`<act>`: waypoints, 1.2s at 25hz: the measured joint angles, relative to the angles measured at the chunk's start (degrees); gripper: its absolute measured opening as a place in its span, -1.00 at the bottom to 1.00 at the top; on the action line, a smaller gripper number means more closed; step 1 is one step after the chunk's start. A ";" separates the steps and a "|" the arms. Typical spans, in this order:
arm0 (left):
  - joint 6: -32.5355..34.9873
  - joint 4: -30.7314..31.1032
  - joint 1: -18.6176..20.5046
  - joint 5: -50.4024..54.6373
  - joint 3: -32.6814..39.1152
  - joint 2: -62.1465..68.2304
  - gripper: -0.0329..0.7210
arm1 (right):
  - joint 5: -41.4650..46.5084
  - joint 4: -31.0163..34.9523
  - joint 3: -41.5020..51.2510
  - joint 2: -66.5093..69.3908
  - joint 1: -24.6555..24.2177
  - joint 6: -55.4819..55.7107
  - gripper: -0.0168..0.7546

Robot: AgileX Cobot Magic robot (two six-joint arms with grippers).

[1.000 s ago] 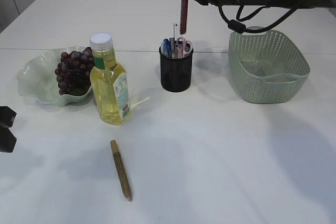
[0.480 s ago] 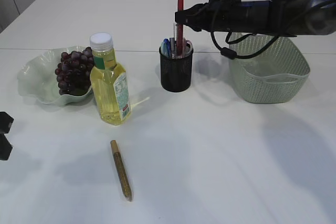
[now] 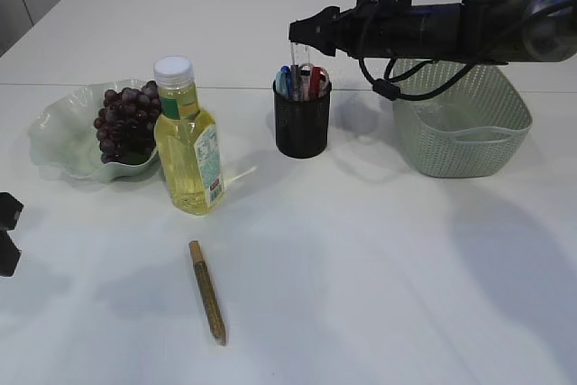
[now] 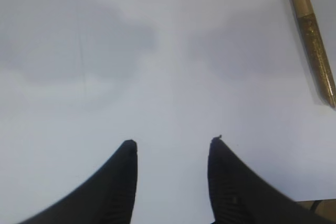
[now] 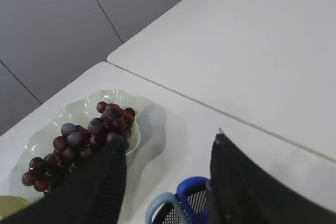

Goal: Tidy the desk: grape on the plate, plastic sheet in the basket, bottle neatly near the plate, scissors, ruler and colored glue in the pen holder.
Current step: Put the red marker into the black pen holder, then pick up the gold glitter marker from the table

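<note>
I take the bottle point(image 3: 188, 137) as my marker. Left of it, nearly touching, the plate point(image 3: 56, 137) with its grapes point(image 3: 126, 122) blocks that side. Right of it the pen holder point(image 3: 302, 119) stands a short way off, stuffed with tools poking above the rim, and my right gripper point(image 3: 305, 32) hangs just over them with fingers apart, so the way down from above is crowded. Farther right, the basket point(image 3: 461, 116) sits under my right forearm. In front of the bottle the table point(image 3: 388, 268) is bare but for the glue stick point(image 3: 207, 291); my left gripper point(image 4: 170, 145), partly open, has flat tabletop ahead of it.
</note>
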 joint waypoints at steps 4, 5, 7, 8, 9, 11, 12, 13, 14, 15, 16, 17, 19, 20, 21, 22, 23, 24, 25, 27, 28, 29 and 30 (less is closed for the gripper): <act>0.00 0.00 0.00 0.23 0.00 0.00 -0.09 | 0.00 -12.25 0.00 -2.37 0.00 12.96 0.13; 0.00 0.00 0.00 0.39 0.00 0.00 -0.09 | 0.00 -17.49 0.00 -3.91 0.00 18.45 0.13; 0.00 0.00 0.00 0.50 0.00 0.00 -0.09 | 0.04 -27.28 0.00 -7.18 0.12 29.71 0.13; 0.00 0.00 0.00 0.50 0.00 0.00 -0.09 | 0.60 -32.27 0.00 -9.06 0.12 35.84 0.13; 0.00 0.00 0.00 0.50 0.00 0.00 -0.09 | 1.43 -36.86 0.00 -10.56 0.12 41.67 0.13; 0.00 0.00 0.00 0.75 0.00 0.00 -0.09 | 3.96 -43.88 0.00 -13.90 0.24 50.85 0.13; 0.00 0.00 0.00 0.75 0.00 0.00 -0.09 | 5.44 -47.11 0.00 -15.41 0.35 55.31 0.13; 0.00 0.00 0.00 0.84 0.00 0.00 -0.09 | 7.03 -50.06 0.00 -16.58 0.74 59.51 0.14; 0.00 0.00 0.00 0.84 0.00 0.00 -0.09 | 8.34 -52.33 0.00 -17.89 1.41 62.74 0.14; 0.00 0.00 0.00 0.84 0.00 0.00 -0.09 | 10.02 -55.12 0.00 -19.13 2.10 66.25 0.14; 0.00 0.00 0.00 0.84 0.00 0.00 -0.09 | 11.61 -58.01 0.00 -20.09 3.19 69.52 0.14; 0.00 0.00 0.00 0.84 0.00 0.00 -0.09 | 12.83 -60.57 0.00 -21.13 4.61 72.74 0.14; 0.00 0.00 0.00 0.84 0.00 0.00 -0.09 | 15.21 -67.36 0.00 -22.70 8.07 78.61 0.14; 0.00 0.00 0.00 0.84 0.00 0.00 -0.09 | 16.25 -70.34 0.00 -23.36 10.33 81.58 0.14; 0.00 0.00 0.00 0.84 0.00 0.00 -0.09 | 17.10 -73.90 0.00 -23.78 12.74 83.99 0.14; 0.00 0.00 0.00 0.84 0.00 0.00 -0.09 | 18.08 -77.20 0.00 -24.05 14.80 86.83 0.14; 0.00 0.00 0.00 0.84 0.00 0.00 -0.09 | 19.14 -80.20 0.00 -24.18 17.23 89.62 0.14; 0.00 0.12 0.00 0.74 0.00 0.00 -0.09 | 20.03 -82.32 0.00 -24.17 19.57 92.24 0.13; 0.00 0.36 0.00 0.73 0.00 0.00 -0.09 | 20.75 -84.40 0.00 -24.17 21.81 94.31 0.13; 0.00 0.88 0.00 0.64 0.00 0.00 -0.09 | 21.64 -87.24 0.00 -24.17 25.62 98.33 0.11; 0.00 1.17 0.00 0.64 0.00 0.00 -0.09 | 21.76 -88.31 0.00 -24.17 27.48 99.85 0.09; 0.00 1.42 0.00 0.64 0.00 0.00 -0.09 | 21.74 -89.26 0.00 -24.17 28.91 101.63 0.07; 0.00 1.55 0.00 0.64 0.00 0.00 -0.09 | 21.78 -90.29 0.00 -24.17 30.42 103.49 0.07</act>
